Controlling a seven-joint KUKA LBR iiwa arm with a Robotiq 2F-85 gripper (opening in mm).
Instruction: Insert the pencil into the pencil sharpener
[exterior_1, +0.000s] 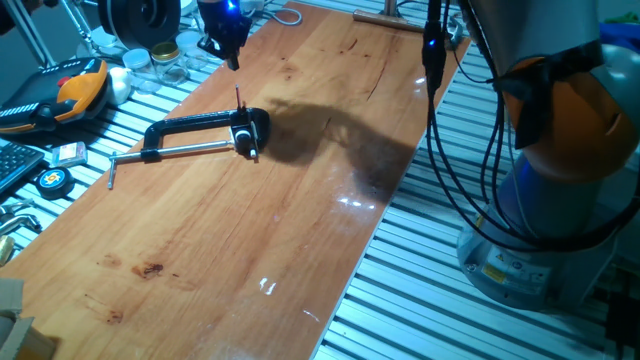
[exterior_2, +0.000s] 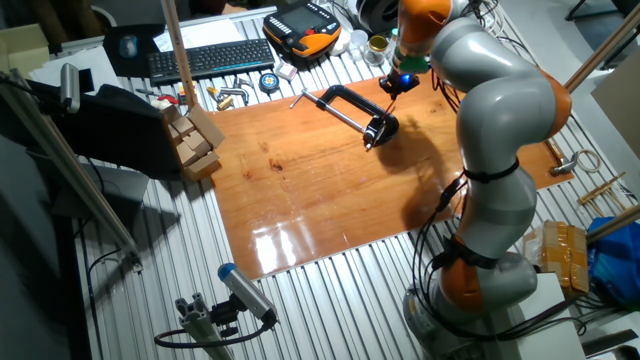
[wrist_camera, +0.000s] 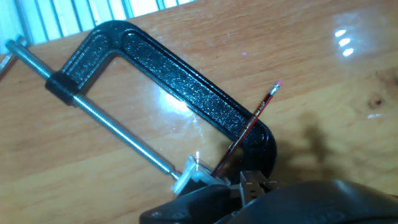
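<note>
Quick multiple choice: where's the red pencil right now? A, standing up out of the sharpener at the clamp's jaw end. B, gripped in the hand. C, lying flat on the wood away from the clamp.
A: the pencil rises from the pencil sharpener beside the clamp, with the hand above and apart from it.

Pencil (exterior_1: 238, 97) upright in sharpener (exterior_1: 243, 132)

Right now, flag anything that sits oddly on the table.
The pencil stands tilted up beside the black clamp rather than lying flat, its lower end down at the clamp's jaw. The gripper hovers above it.
</note>
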